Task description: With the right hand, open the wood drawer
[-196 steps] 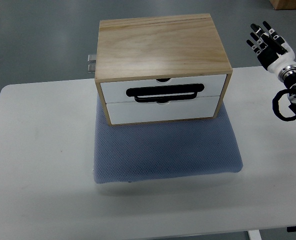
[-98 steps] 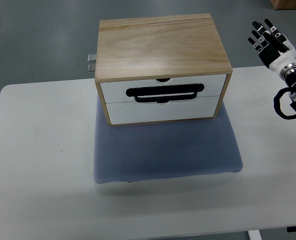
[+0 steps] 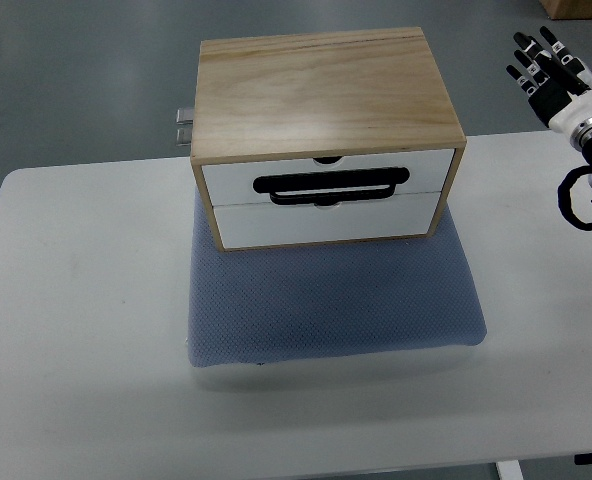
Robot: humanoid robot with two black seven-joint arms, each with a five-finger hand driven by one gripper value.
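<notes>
A light wood drawer box [image 3: 324, 95] stands on a blue-grey mat [image 3: 331, 305] in the middle of the white table [image 3: 76, 330]. It has two white drawer fronts, both flush with the frame. A black handle [image 3: 331, 185] runs across the seam between the upper front [image 3: 326, 172] and the lower front [image 3: 326, 222]. My right hand [image 3: 553, 72] is at the far upper right, well away from the box, fingers spread and holding nothing. Its arm enters from the right edge. The left arm does not show.
A small metal fitting [image 3: 184, 127] sticks out at the box's back left. A brown cardboard corner [image 3: 579, 6] lies at the top right on the grey floor. Black cable loops hang at my right wrist [image 3: 581, 200].
My right hand has drifted up and to the right, further from the box. The drawers have not moved.
</notes>
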